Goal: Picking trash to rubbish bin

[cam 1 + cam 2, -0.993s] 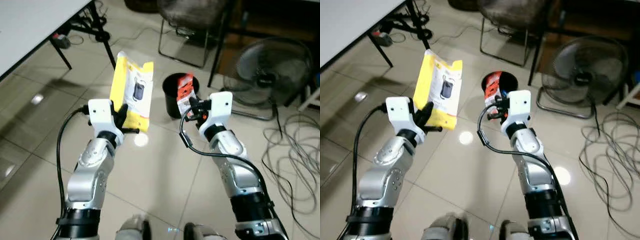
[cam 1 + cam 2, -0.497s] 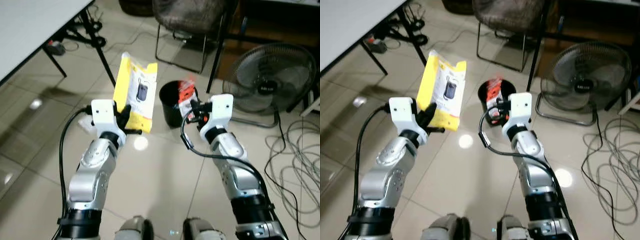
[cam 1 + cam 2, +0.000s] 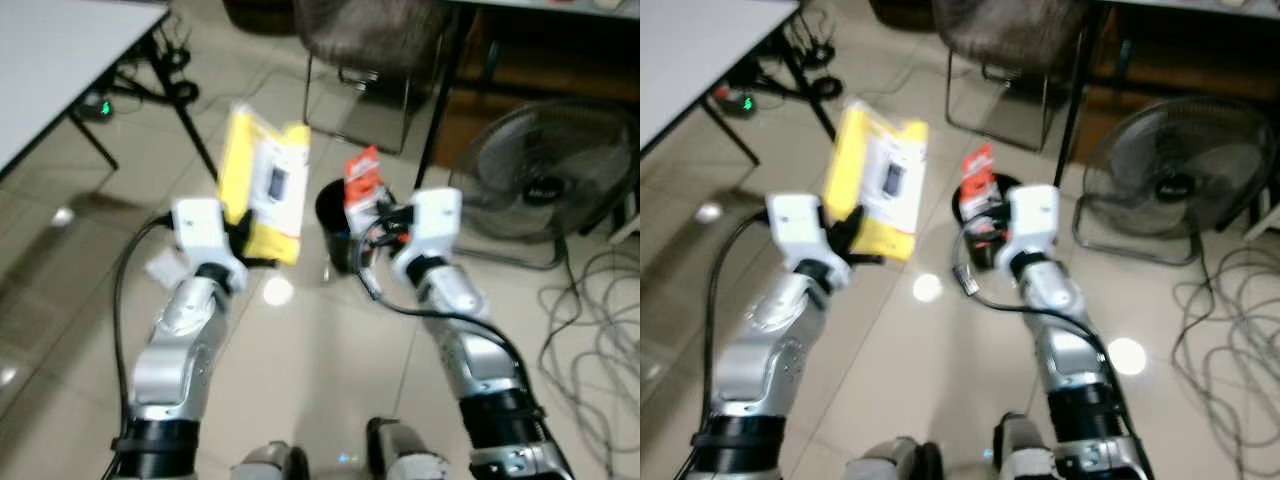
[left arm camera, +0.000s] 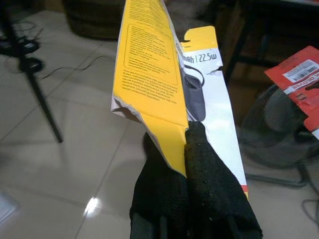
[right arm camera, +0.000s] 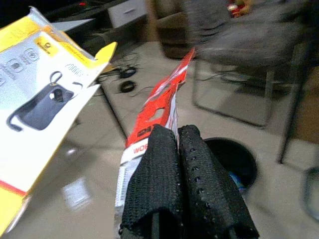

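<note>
The left tool (image 3: 243,243) is pressed together on the bottom edge of a big yellow card pack (image 3: 262,183). It holds the pack up in the air, to the left of the black bin (image 3: 335,215). The pack looks light and thin. It is stiff card, but it can bend or flop if it is held only by one edge, so a hold low on the fold is a good spot. One corner looks torn.

The bin stands on the tile floor (image 3: 300,340), between the two arms and a little farther away. Something small lies inside it.

The right tool (image 3: 980,225) is pinching a red and white wrapper (image 3: 980,182). The wrapper sticks up well above the bin and still short of it. It looks very light and flat, and a bit slippery, so it could flutter off to the side when let go.

Far on the right stands a fan (image 3: 545,185), with loose cables (image 3: 600,320) on the floor.
</note>
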